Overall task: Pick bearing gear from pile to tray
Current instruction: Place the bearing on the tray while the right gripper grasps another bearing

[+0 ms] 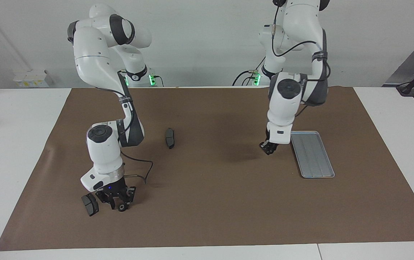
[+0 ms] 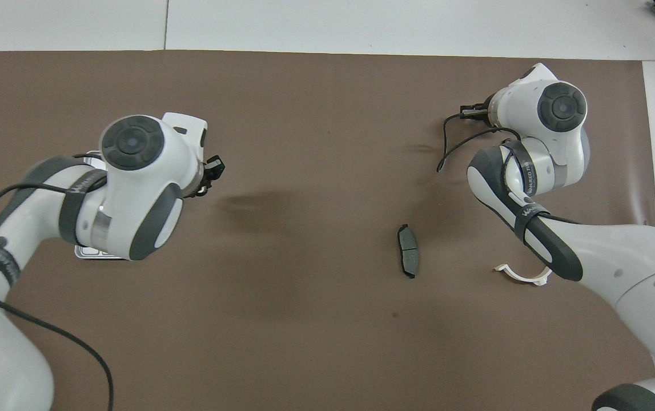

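Right end effector (image 1: 122, 205) is down on the counter, closing on a bearing gear (image 1: 122, 207), brake pad (image 1: 90, 204) just beside it. Left end effector (image 1: 269, 148) hangs by the tray (image 1: 317, 169); closed, but can't tell if it's gripping anything.

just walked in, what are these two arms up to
They are sorting small gears from scattered parts onto a tray. The right gripper is down at the mat around a small black gear, beside a brake pad. The left gripper hangs over the mat beside the silver tray, closed, though I cannot make out whether it is carrying anything. The tray looks empty. Another brake pad lies mid-mat.
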You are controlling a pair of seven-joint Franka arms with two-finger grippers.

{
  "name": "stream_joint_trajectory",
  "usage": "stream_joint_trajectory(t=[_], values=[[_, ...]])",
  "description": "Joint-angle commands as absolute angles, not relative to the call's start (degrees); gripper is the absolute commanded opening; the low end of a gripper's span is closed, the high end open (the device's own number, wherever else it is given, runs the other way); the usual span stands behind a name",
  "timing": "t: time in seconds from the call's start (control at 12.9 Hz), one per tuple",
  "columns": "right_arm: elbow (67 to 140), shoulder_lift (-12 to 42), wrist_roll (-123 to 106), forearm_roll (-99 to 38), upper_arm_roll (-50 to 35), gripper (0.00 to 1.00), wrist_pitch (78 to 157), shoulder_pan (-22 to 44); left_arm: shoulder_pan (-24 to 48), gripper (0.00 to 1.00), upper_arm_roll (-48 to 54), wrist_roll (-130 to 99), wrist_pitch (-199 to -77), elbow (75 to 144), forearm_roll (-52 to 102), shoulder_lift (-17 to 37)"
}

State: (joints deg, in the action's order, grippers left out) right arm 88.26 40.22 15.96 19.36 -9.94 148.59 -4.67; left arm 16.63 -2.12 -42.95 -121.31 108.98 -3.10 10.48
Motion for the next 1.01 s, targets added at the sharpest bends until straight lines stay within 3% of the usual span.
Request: stream_joint_trajectory(t=[0.0, 0.23, 0.39, 0.54, 0.93], values=[[90.2, 39.7, 15.1, 20.7, -10.6, 0.41, 151.3, -5.9, 6.3, 0.0, -1.5, -25.6, -116.2, 110.6, 0.6, 6.2], [90.1, 39.7, 15.0, 20.7, -10.6, 0.23, 151.4, -5.9, 0.2, 0.0, -1.6, -16.5, -119.2, 114.9, 1.8, 4.6], [90.0, 39.6, 15.2, 20.7, -10.6, 0.11, 151.4, -5.7, 0.6, 0.0, -1.7, -17.0, -126.6, 123.6, 2.1, 1.9], [89.5, 39.5, 15.8, 20.7, -11.0, 0.09, 151.4, -4.5, 0.8, 0.0, -1.7, -17.1, -132.6, 130.4, 2.2, 0.4], [89.6, 39.2, 15.9, 20.8, -10.9, 0.09, 156.7, 7.3, 2.1, 0.01, -1.6, -17.1, -136.1, 132.5, 2.2, 1.7]])
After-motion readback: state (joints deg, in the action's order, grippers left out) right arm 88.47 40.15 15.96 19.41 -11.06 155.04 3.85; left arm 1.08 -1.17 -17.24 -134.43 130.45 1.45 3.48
